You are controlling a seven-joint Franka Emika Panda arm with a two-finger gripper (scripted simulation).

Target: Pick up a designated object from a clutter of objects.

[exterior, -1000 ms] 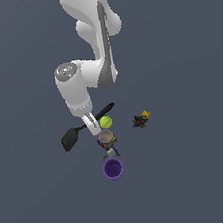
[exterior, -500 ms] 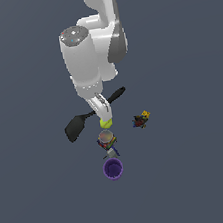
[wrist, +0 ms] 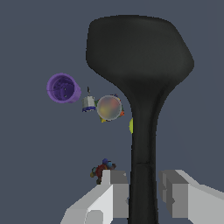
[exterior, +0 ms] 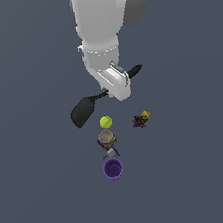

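Observation:
My gripper (exterior: 115, 84) is shut on the thin handle of the black spatula (exterior: 85, 109) and holds it in the air above the other items. Its broad rounded head points to the exterior view's left and the handle end sticks out on the right. In the wrist view the spatula (wrist: 139, 65) fills the middle and the handle runs down between my fingers (wrist: 117, 194), the gripper (wrist: 144, 197) closed on it. Below lie the yellow-green ball (exterior: 105, 122), the multicoloured can (exterior: 106, 138), the purple cup (exterior: 113, 169) and the red-yellow toy (exterior: 141, 120).
A tiny white-and-blue item (wrist: 89, 103) lies between the can (wrist: 109, 107) and the cup (wrist: 63, 88). The toy (wrist: 102, 168) lies near my fingers in the wrist view. The ball is almost hidden behind the spatula handle there. The floor is plain dark grey.
The arm has risen with the spatula in its grip. The spatula has come up off the floor, away from the ball and can. The other items have not moved.

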